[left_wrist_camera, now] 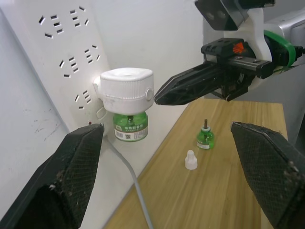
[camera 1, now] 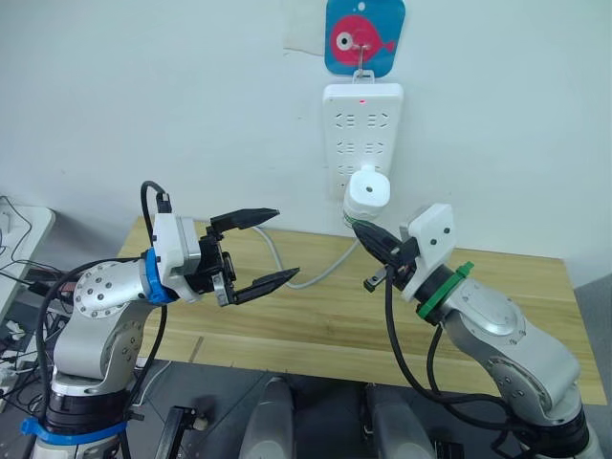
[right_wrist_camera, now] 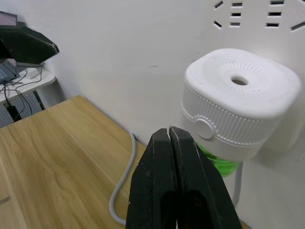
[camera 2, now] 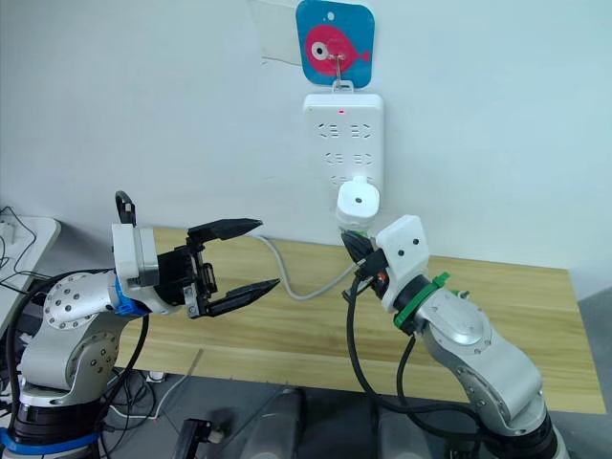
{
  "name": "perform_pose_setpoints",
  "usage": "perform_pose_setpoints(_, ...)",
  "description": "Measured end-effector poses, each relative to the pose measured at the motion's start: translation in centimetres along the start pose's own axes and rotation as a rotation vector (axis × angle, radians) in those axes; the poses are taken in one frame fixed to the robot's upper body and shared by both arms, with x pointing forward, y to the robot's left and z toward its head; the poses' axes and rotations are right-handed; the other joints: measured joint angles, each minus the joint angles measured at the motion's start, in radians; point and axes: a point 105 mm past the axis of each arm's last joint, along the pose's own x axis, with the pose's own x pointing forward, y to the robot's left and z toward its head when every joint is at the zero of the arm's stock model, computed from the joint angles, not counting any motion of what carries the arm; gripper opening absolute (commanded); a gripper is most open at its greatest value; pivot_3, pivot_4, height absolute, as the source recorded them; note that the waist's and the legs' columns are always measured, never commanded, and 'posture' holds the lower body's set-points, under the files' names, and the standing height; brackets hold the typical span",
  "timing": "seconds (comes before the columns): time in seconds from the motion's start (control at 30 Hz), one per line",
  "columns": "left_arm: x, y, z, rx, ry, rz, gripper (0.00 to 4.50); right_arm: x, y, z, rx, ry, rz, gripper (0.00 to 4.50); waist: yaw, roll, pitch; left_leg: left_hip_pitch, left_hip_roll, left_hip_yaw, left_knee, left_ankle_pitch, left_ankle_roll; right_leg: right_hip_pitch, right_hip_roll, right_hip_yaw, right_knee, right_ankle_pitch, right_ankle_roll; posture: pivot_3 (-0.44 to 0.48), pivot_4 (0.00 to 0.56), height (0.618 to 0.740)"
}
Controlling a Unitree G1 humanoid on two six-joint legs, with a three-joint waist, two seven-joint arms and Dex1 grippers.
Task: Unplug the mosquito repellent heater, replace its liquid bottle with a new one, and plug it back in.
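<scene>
The white mosquito repellent heater (camera 1: 368,189) is plugged into the lower end of the wall power strip (camera 1: 361,124), with a green liquid bottle (left_wrist_camera: 129,127) screwed in under it. A second small green bottle (left_wrist_camera: 206,139) with a wick stands on the table beside a loose white cap (left_wrist_camera: 191,160). My right gripper (camera 1: 361,229) is shut and empty, its tip just below and in front of the heater, close to the attached bottle. To the left, above the table, my left gripper (camera 1: 285,244) hangs wide open, pointing toward the heater from a distance.
A grey cable (camera 1: 316,273) runs from the strip down across the wooden table (camera 1: 287,325). A blue card with a pink fish (camera 1: 363,38) hangs above the strip. At the far left stands a side table with cables (camera 1: 19,249).
</scene>
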Motion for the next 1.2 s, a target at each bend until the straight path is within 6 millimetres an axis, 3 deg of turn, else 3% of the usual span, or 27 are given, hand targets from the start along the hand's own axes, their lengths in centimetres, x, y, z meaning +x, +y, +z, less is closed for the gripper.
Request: perform_pose_setpoints(1.2, 0.71, 0.14, -0.81, -0.019, -0.008, 0.021, 4.5, 0.63, -0.72, -0.14, 0.016, -0.006, -0.048, 0.03, -0.005, 0.0, 0.0, 0.001, 0.0, -0.001, 0.0, 0.001, -0.001, 0.0, 0.0, -0.001, 0.004, 0.0, 0.0, 0.2, 0.268, 0.74)
